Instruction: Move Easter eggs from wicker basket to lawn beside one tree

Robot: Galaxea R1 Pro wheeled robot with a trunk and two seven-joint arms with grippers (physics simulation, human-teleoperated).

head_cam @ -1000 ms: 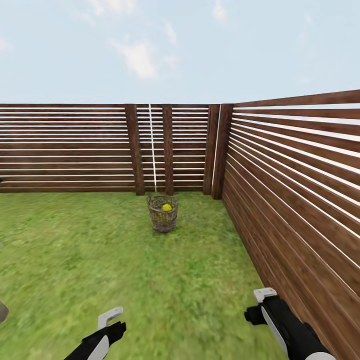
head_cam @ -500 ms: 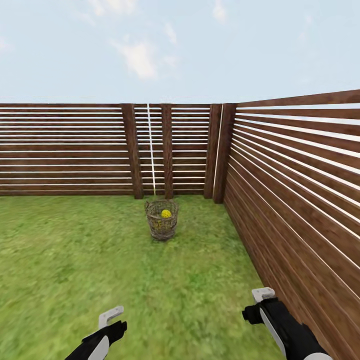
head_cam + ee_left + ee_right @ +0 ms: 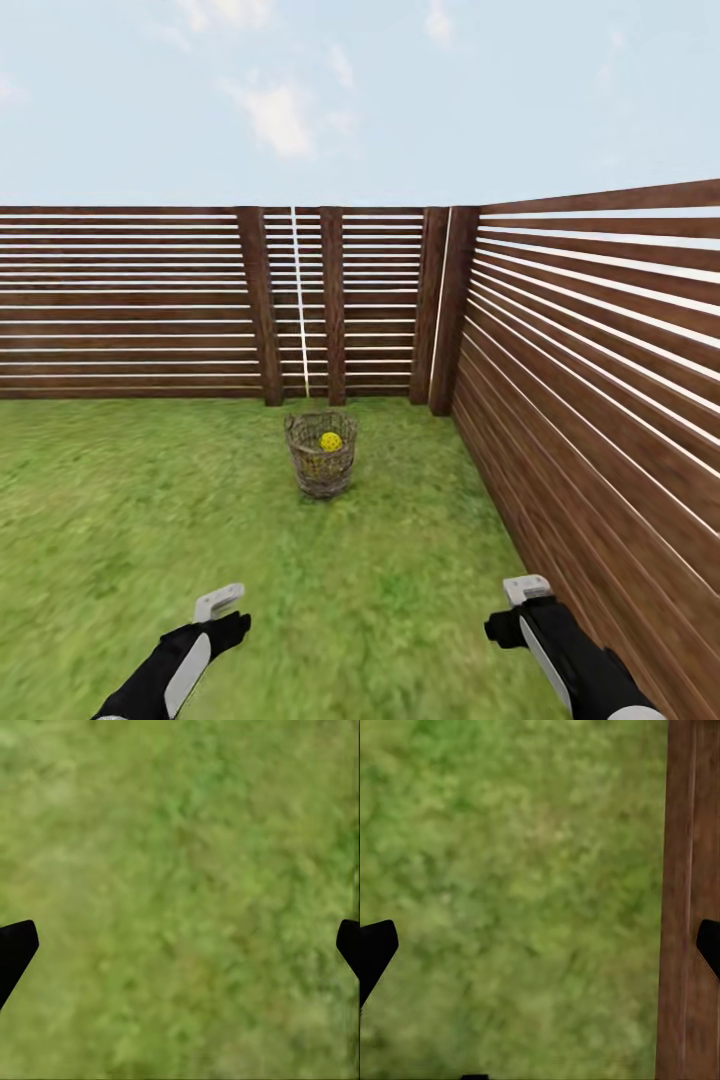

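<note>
The brown wicker basket (image 3: 321, 470) stands on the lawn (image 3: 150, 520) near the fence corner, well ahead of me. One yellow Easter egg (image 3: 331, 441) shows inside it near the rim; the other eggs are hidden by the weave. My left gripper (image 3: 225, 618) and right gripper (image 3: 512, 622) hang low over the grass, far short of the basket. In the left wrist view the left gripper (image 3: 180, 945) is open over bare grass. The right gripper (image 3: 540, 945) is open too, with grass beneath it. The tree is out of view.
A brown slatted fence (image 3: 130, 300) closes the back, and another stretch (image 3: 600, 400) runs along the right, close to my right arm. Its base board (image 3: 686, 900) appears in the right wrist view. Open grass spreads to the left.
The whole view has shifted: the basket now sits lower and a little larger in the picture, so the camera has come closer. My left arm has swung slightly up and to the left.
</note>
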